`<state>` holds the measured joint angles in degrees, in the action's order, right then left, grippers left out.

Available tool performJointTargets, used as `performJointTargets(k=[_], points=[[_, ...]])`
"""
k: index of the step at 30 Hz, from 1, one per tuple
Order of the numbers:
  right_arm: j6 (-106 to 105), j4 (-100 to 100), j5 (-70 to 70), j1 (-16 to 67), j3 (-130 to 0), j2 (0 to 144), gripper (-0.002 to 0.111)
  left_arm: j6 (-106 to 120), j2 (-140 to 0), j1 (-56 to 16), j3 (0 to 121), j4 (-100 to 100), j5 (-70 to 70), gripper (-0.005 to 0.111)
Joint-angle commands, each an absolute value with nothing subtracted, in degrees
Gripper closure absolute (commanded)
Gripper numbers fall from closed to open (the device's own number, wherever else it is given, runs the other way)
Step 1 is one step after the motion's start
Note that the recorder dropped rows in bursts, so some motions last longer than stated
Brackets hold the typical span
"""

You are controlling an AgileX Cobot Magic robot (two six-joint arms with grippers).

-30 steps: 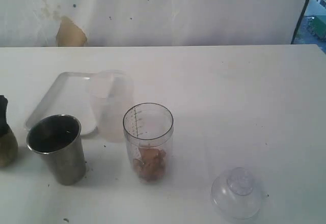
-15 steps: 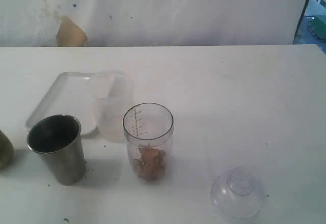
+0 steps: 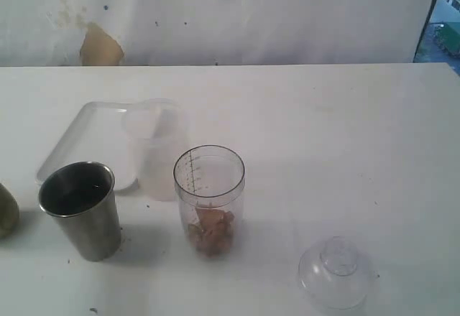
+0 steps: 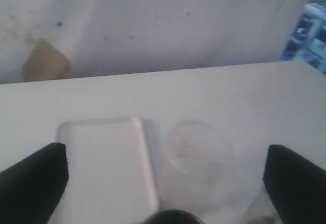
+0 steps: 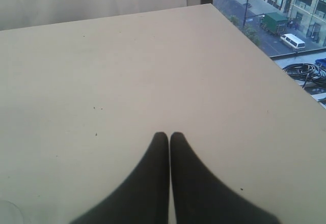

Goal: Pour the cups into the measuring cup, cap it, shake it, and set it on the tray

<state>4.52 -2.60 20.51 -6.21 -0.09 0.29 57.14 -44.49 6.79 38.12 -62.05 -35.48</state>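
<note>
The clear measuring cup (image 3: pixel 208 200) stands upright at the front middle with brown bits in its bottom. To its left is the steel tumbler (image 3: pixel 80 209), also upright. Only a sliver of the brown cup (image 3: pixel 5 212) shows at the left edge. The clear domed cap (image 3: pixel 336 272) lies on the table at the front right. Behind the tumbler lies the white tray (image 3: pixel 85 138). Neither gripper shows in the exterior view. My left gripper (image 4: pixel 165 152) is open wide with nothing in it, facing the tray (image 4: pixel 104 163) and the tumbler's dark rim (image 4: pixel 173 217). My right gripper (image 5: pixel 169 135) is shut over bare table.
A frosted translucent tub (image 3: pixel 157 151) stands between the tray and the measuring cup, touching the tray's corner; it also shows in the left wrist view as a pale tub (image 4: pixel 196 150). The table's right edge (image 5: pixel 265 66) drops off beside my right gripper.
The dark left gripper that stood over the brown cup at the left edge a second ago has gone out of the exterior view. The brown cup has shifted slightly to the left. Nothing else has moved.
</note>
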Motion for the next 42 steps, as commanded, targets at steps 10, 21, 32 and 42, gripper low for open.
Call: performJointTargets(k=[10,21,32,42], points=[[4.76,-2.76,20.11,-6.45,0.00,0.00,0.107,102.70,-44.44,6.66,10.10,-96.54,-38.60,0.002],[4.76,-2.76,20.11,-6.45,0.00,0.00,0.107,120.51,-44.44,6.66,2.05,-99.95,-42.14,0.002],[4.76,-2.76,20.11,-6.45,0.00,0.00,0.107,121.29,-44.44,6.66,0.00,-99.95,-39.07,0.002],[4.76,-2.76,20.11,-6.45,0.00,0.00,0.107,121.29,-50.14,6.66,3.98,-99.95,-38.88,0.002]])
